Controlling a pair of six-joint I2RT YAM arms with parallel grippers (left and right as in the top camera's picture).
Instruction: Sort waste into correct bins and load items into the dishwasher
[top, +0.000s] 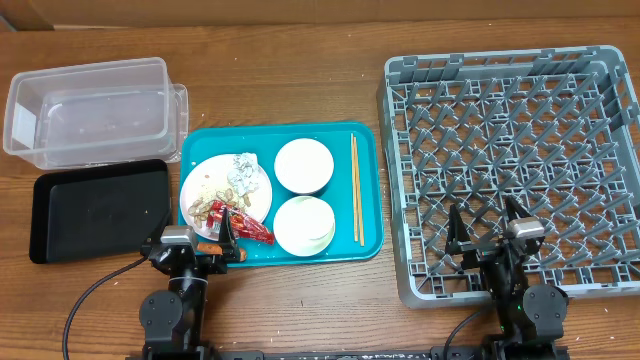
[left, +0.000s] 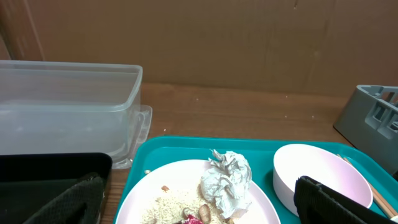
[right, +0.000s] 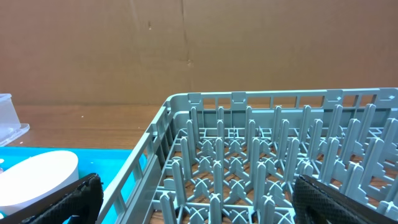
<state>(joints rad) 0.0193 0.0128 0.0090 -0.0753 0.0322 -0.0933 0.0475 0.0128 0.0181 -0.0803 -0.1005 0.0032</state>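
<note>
A white plate (top: 258, 200) on the teal tray (top: 365, 135) holds a crumpled foil ball (top: 241, 172), a red wrapper (top: 245, 224), rice and beige scraps (top: 208, 208). Two white bowls (top: 303, 165) (top: 304, 225) and wooden chopsticks (top: 356, 188) lie on the tray too. The clear tub (top: 88, 110) and black tray (top: 98, 208) are at the left. The grey dish rack (top: 515, 160) is at the right. My left gripper (top: 193, 243) is open at the tray's front left corner; the foil (left: 227, 180) lies ahead of it. My right gripper (top: 487, 232) is open over the rack's front edge (right: 186, 158).
A brown cardboard wall runs along the table's far side. Bare wooden table lies in front of the trays and between the teal tray and the rack. The carrot is partly in view; the cup is not.
</note>
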